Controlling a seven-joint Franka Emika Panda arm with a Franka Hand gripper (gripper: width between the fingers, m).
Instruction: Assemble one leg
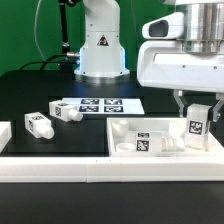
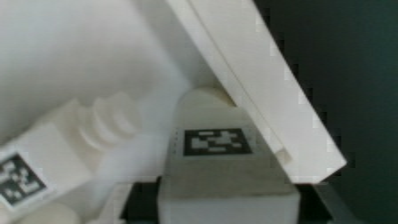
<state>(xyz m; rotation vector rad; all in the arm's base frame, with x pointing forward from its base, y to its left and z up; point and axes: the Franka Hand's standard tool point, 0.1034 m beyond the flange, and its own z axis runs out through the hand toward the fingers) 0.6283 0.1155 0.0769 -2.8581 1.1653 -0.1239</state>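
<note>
My gripper point(image 1: 197, 108) is shut on a small white leg point(image 1: 197, 123) and holds it upright over the large white panel point(image 1: 125, 128), towards the exterior view's right. In the wrist view the leg point(image 2: 217, 150) sits between my dark fingers point(image 2: 146, 200), its tag facing the camera, close beside the panel's raised rim point(image 2: 249, 70). I cannot tell whether the leg's lower end touches the panel. A second leg point(image 1: 146, 143) lies on the panel; it shows in the wrist view point(image 2: 86, 130) with its ridged end towards the held leg.
Two more white legs point(image 1: 40, 124) point(image 1: 68, 113) lie on the black table at the exterior view's left. The marker board point(image 1: 100, 104) lies behind them. A long white rail point(image 1: 60, 168) runs along the front edge, with a white piece point(image 1: 3, 135) at far left. The robot base point(image 1: 100, 50) stands at the back.
</note>
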